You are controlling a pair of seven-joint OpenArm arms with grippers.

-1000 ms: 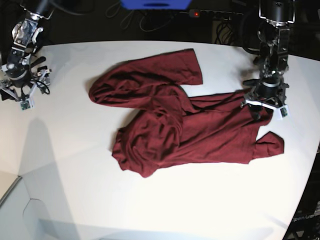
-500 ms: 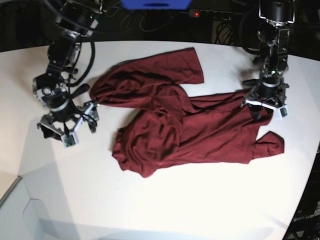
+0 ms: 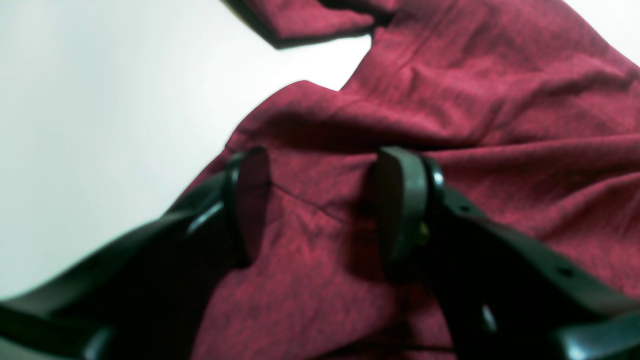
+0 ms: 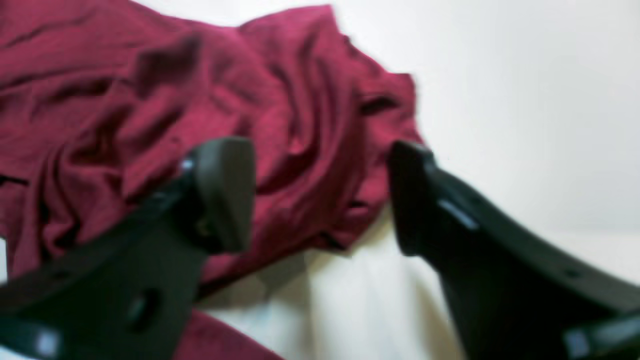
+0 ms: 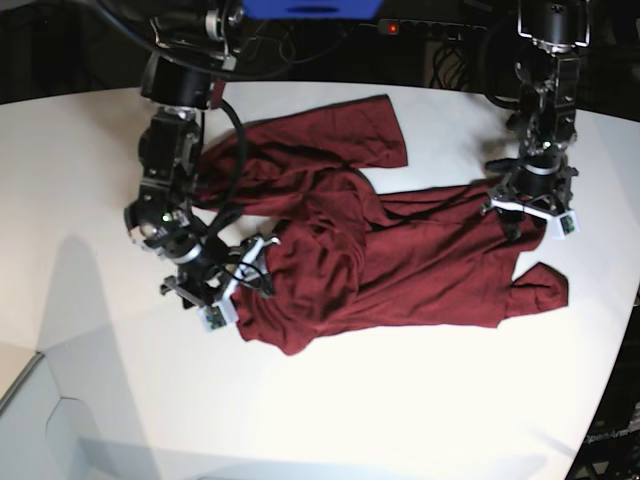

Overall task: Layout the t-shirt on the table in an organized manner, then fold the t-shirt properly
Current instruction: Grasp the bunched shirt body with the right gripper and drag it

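Observation:
The dark maroon t-shirt (image 5: pixel 400 260) lies crumpled across the middle of the white table (image 5: pixel 400 400), sleeves bunched. My left gripper (image 5: pixel 530 215) stands on the shirt's right edge. In the left wrist view its jaws (image 3: pixel 322 205) are apart, with flat cloth (image 3: pixel 500 100) under and between them and nothing pinched. My right gripper (image 5: pixel 215 295) hangs at the shirt's lower-left bunched edge. In the right wrist view it (image 4: pixel 320 200) is open wide, the rumpled cloth (image 4: pixel 125 100) behind its fingers and bare table (image 4: pixel 525 100) to the right.
A blue object (image 5: pixel 310 8), a power strip with a red light (image 5: pixel 392 27) and cables lie beyond the table's far edge. The table's curved edge (image 5: pixel 610 350) runs down the right side. A lower ledge (image 5: pixel 40 420) sits at the bottom left.
My right arm has swung in from the table's far left to the shirt's lower-left edge. The left arm and the shirt have not moved.

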